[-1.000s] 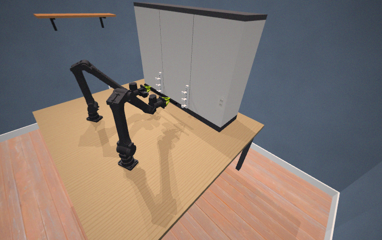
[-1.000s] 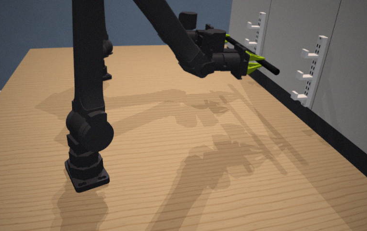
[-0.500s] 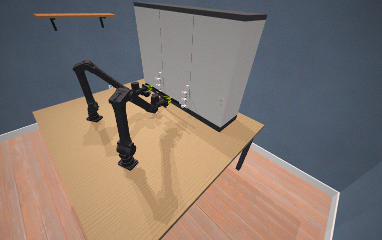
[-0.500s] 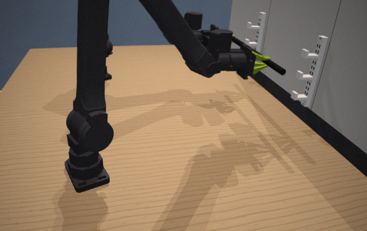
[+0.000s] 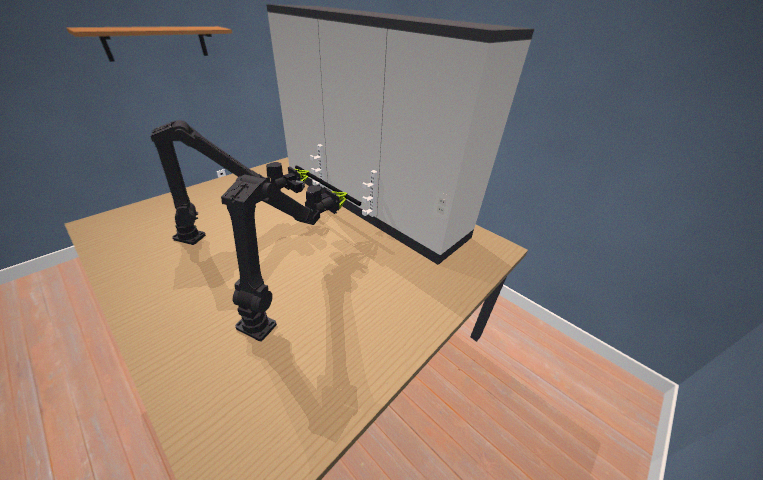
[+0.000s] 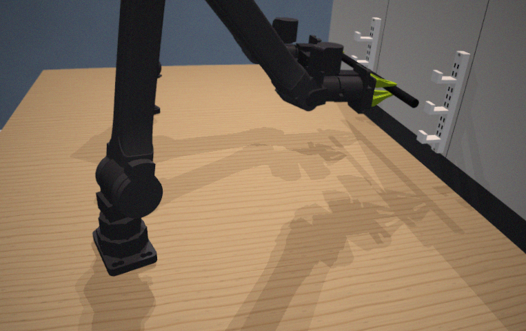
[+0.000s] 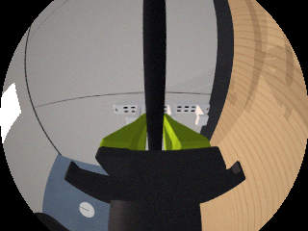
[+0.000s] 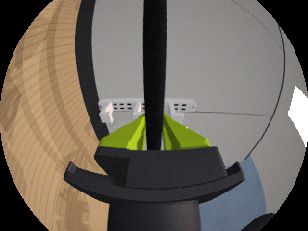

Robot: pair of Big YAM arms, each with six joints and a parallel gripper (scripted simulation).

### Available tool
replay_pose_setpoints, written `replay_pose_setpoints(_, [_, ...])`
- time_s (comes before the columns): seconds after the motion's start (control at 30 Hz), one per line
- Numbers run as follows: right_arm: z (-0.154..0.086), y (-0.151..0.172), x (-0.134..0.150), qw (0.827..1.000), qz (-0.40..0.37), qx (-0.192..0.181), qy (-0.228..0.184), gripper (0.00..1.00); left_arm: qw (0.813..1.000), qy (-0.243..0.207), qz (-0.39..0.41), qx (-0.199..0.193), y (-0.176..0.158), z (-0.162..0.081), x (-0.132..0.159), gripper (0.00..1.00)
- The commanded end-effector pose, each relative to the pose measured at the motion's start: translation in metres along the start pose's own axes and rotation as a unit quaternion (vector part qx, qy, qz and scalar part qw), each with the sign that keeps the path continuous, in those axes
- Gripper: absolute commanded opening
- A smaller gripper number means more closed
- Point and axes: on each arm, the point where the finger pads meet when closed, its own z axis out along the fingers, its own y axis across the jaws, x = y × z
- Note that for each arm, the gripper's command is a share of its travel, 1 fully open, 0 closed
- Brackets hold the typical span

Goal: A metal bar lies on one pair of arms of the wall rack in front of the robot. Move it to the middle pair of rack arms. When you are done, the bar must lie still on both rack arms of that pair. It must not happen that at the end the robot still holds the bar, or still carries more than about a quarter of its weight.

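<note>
The black metal bar (image 5: 349, 198) (image 6: 405, 97) (image 7: 154, 53) (image 8: 155, 53) hangs roughly level in front of the rack, between the two grippers. My left gripper (image 5: 303, 174) (image 7: 155, 116) is shut on the bar near its far end. My right gripper (image 5: 342, 198) (image 6: 387, 88) (image 8: 154, 116) is shut on it nearer the other end. The white rack has a left rail (image 5: 320, 152) (image 6: 374, 36) and a right rail (image 5: 373, 191) (image 6: 461, 69), each with three arms. In the exterior view the bar's near end stands clear of the right rail's middle arm (image 6: 438, 109), a little higher in the picture.
The grey cabinet (image 5: 427, 118) (image 6: 516, 123) stands directly behind the rack, with a dark base strip (image 5: 412, 242) (image 6: 482, 196) along the wooden table (image 5: 195, 380) (image 6: 32, 205). A wooden shelf (image 5: 147, 30) hangs high on the blue wall, away from the arms.
</note>
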Motion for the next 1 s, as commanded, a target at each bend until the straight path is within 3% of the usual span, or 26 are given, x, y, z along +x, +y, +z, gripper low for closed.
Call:
replay_pose_setpoints(0.0, [0.021,-0.037,0.000,0.999,0.015,0.033,0.005,0.00,1.000,0.007,-0.003,-0.019,0.022,0.020,0.003,0.00])
replay_pose_setpoints(0.97, [0.066,-0.039,0.000,0.999,0.015,0.033,0.005,0.00,1.000,0.007,-0.003,-0.019,0.025,0.065,0.004,0.00])
